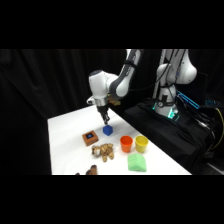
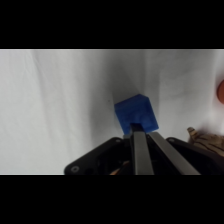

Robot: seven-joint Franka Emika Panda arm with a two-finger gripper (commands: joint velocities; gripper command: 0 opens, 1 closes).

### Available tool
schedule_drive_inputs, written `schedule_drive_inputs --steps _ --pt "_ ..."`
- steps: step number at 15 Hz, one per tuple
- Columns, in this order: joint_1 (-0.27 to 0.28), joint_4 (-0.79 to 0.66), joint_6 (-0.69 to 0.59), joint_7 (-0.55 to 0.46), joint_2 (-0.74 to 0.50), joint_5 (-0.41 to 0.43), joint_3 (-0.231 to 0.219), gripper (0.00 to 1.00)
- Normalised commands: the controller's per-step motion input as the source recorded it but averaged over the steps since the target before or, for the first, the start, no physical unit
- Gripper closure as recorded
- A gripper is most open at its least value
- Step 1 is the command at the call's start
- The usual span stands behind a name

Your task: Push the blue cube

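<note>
**Fingers at the blue cube, ready to push**

We see the blue cube (image 1: 107, 130) near the middle of the side view, on the white table (image 1: 67, 145), just above and left of the orange cup (image 1: 125, 144). In the wrist view the blue cube (image 2: 136, 114) sits right of centre, directly beyond the gripper (image 2: 144, 137).

The two fingers lie pressed together with no gap between them and nothing held; their tips meet the cube's near face.

We judge the cube light, stiff and solid, with smooth faces that should slide easily on the cloth-like table cover. It needs no grasp: contact belongs low and centred on a flat face, since an off-centre push would likely spin it or let it slip aside.

We can read no brand, label or writing anywhere; the cube's faces look plain.
</note>
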Motion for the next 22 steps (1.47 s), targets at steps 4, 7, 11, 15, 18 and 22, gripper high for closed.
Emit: schedule_drive_inputs --steps 4,7,11,15,18,22 --pt "-0.128 0.04 0.22 -0.19 0.18 0.150 0.104 0.99" --pt "-0.149 0.00 0.19 -0.22 0.09 0.169 0.114 1.00" --pt "-0.108 -0.15 0.04 -0.19 -0.26 0.078 0.043 1.00" --pt "-0.029 -0.14 -0.19 -0.11 -0.48 -0.027 -0.032 1.00" --pt "0.049 -0.05 -0.36 -0.02 -0.50 -0.127 -0.061 0.74" --pt "0.110 0.02 -0.44 0.09 -0.45 -0.225 -0.063 0.49"
